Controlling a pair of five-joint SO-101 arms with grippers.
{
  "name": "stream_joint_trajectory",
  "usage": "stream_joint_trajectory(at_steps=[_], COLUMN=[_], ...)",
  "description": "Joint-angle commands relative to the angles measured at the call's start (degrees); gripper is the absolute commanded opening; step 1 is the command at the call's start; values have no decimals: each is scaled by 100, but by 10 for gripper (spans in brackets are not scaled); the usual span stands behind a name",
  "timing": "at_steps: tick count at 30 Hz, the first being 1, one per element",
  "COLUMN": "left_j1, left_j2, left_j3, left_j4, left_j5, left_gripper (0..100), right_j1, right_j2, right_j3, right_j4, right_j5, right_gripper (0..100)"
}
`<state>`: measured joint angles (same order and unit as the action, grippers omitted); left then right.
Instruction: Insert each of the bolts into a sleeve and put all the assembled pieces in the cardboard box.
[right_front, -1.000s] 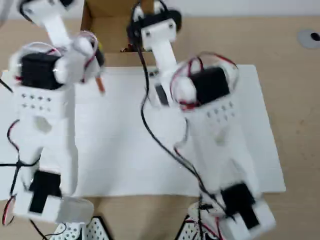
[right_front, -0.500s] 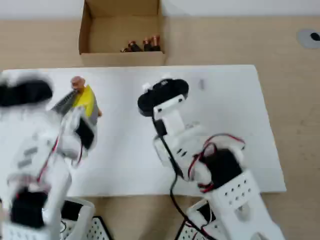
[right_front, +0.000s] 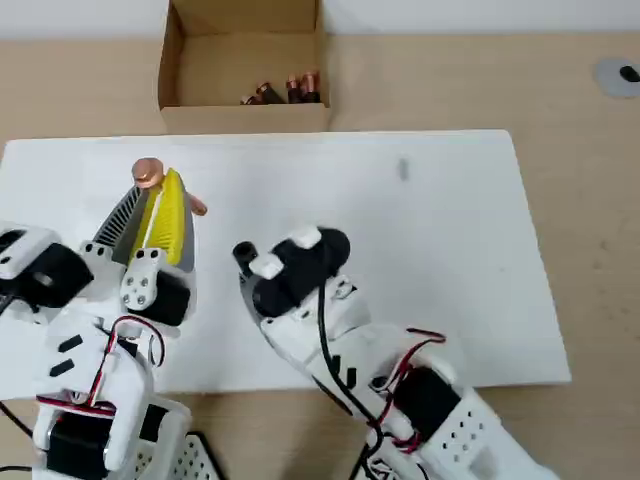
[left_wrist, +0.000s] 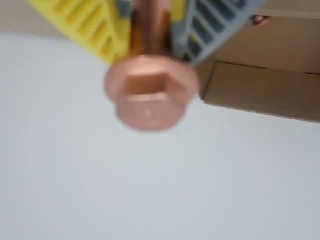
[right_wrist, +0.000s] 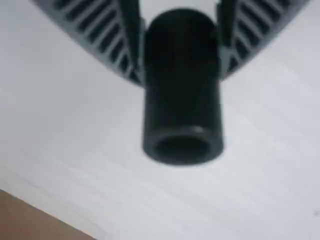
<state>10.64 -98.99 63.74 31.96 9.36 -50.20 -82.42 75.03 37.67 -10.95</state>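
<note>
Left end effector (right_front: 152, 200) grips the copper bolt (left_wrist: 150, 97) by its shank, right end effector (right_front: 262, 265) grips the black sleeve (right_wrist: 182, 115) (axes not yet aligned); a skewed approach may jam or dislodge the bolt.

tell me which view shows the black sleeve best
The right wrist view: the black sleeve is close up, clamped in the right gripper, its hollow open end facing the camera. The high view shows it as a small dark stub at that arm's tip over the white board.
</note>
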Motion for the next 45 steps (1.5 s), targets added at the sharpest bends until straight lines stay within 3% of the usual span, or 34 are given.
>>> stream_joint_trajectory(at_steps=[1, 9, 16, 23, 36, 45], left_j1=[387, 1169, 1275, 1908, 1477, 1424], left_j2=[-22, -13, -4, -4, -31, -22], left_j3=[-484, -1160, -1213, -985, -457, -299], left_j4=[-123, 325, 941, 1415, 1081, 897], left_j5=[88, 88, -624, -695, -1495, -1459], left_gripper=[7, 7, 6, 6, 6, 6], right_j1=[-110, -101, -13, 4, 4, 4], right_j2=[-356, -1367, -2044, -2114, -2158, -2158], right_j3=[409, 1780, 2211, 2202, 2202, 2202], right_j4=[-607, -2233, -2233, -2215, -1916, -1925], right_j5=[-35, -18, -26, -44, -44, -26], right_gripper=[9, 9, 9, 9, 9, 9])
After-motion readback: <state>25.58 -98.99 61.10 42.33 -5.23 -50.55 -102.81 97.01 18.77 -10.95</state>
